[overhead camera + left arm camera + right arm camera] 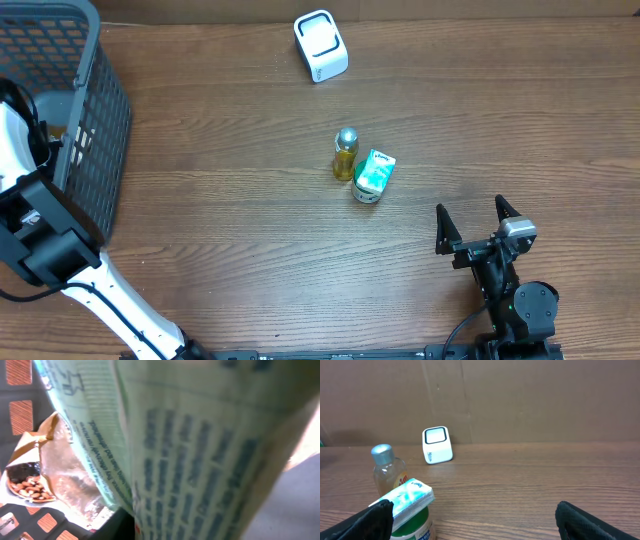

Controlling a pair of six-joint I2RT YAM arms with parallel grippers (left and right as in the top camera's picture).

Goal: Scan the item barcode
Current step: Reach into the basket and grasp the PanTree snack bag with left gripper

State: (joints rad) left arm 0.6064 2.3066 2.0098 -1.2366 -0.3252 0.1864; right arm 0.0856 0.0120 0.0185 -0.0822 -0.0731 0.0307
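Right fingers point(443, 225) are spread wide with nothing between them, high over the near side of the bench point(220, 220). Ahead of them and a bit to their left stands a green and white tub point(374, 177), with a small bottle point(344, 153) of yellow stuff and a silver cap just beside it. Both stand up straight near the middle of the bench. Far past them, at the back edge, sits the white scanner point(320, 45), well apart from everything else. Left fingers cannot be seen, so I cannot tell if they are spread or pinching. The left arm point(40, 250) reaches into the gray basket point(95, 130) at the left end of the bench. The left wrist view is almost filled by a pale green pack point(200, 460) with blurry blue print, very close to the camera. I cannot tell if the pack is held. Behind it in the basket lies a clear bag of nuts point(30, 485).
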